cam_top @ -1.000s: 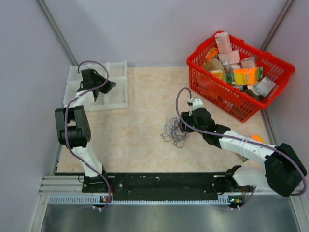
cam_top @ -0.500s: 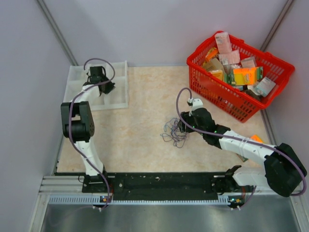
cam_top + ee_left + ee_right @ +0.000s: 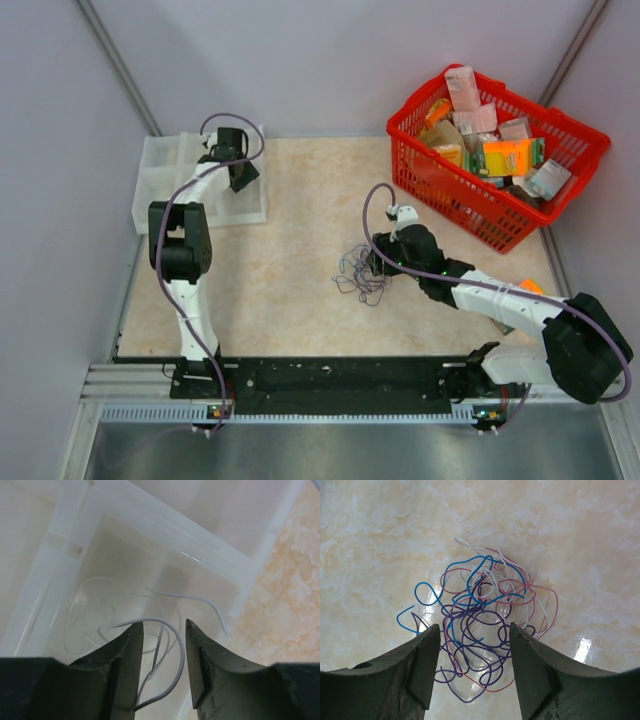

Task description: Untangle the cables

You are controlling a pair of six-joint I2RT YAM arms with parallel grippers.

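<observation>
Purple and blue cables (image 3: 481, 611) sit knotted under the right gripper (image 3: 474, 627), fingers apart; left gripper (image 3: 163, 624), fingers apart too, over far-left tray (image 3: 165, 535).

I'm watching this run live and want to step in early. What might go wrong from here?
1. A white wire loops between the fingers of the open left gripper inside the tray; pulling away might snag it and drag it out.
2. The right gripper hangs open over the knot; closing there would likely pinch several strands and lift the whole clump.
</observation>
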